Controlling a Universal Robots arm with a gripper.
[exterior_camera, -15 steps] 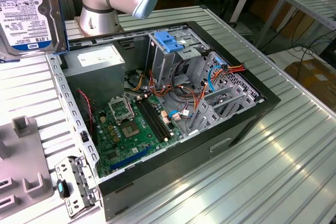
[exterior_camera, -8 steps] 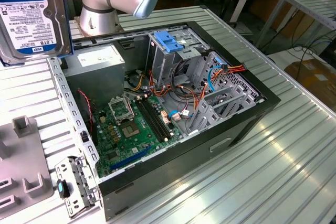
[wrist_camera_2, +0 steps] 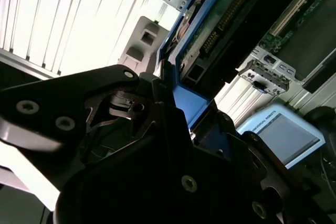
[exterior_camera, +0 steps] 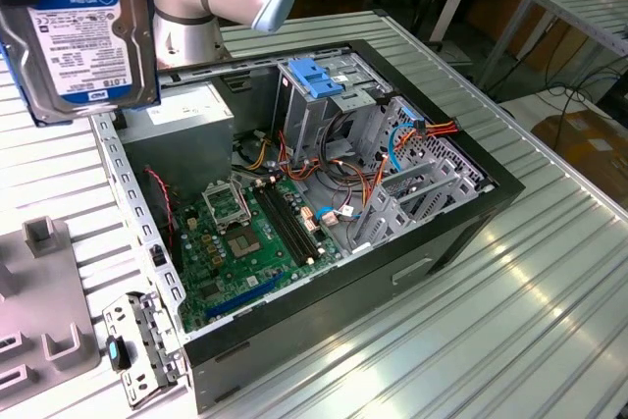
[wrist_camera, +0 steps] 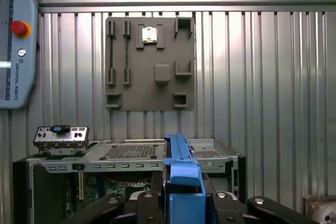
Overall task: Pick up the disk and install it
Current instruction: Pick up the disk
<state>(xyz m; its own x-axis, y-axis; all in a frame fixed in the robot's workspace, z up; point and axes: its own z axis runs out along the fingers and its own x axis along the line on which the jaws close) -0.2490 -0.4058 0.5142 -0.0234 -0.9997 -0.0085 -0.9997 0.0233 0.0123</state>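
Over the ribbed metal table point(exterior_camera: 549, 321), we see the silver, blue-railed hard drive point(exterior_camera: 83, 36) with white-and-blue printed label aloft, ten o'clock of the open black computer case point(exterior_camera: 461, 233), black fingers point(wrist_camera: 147, 205) clamping its rail.

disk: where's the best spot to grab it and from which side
Probably one end of its blue rail, approached edge-on so the jaws close across its thickness. The disk is flat and wide, so the thin dimension suits the jaws; in the first wrist view the end effector grips it that way, rail upright between the jaws.
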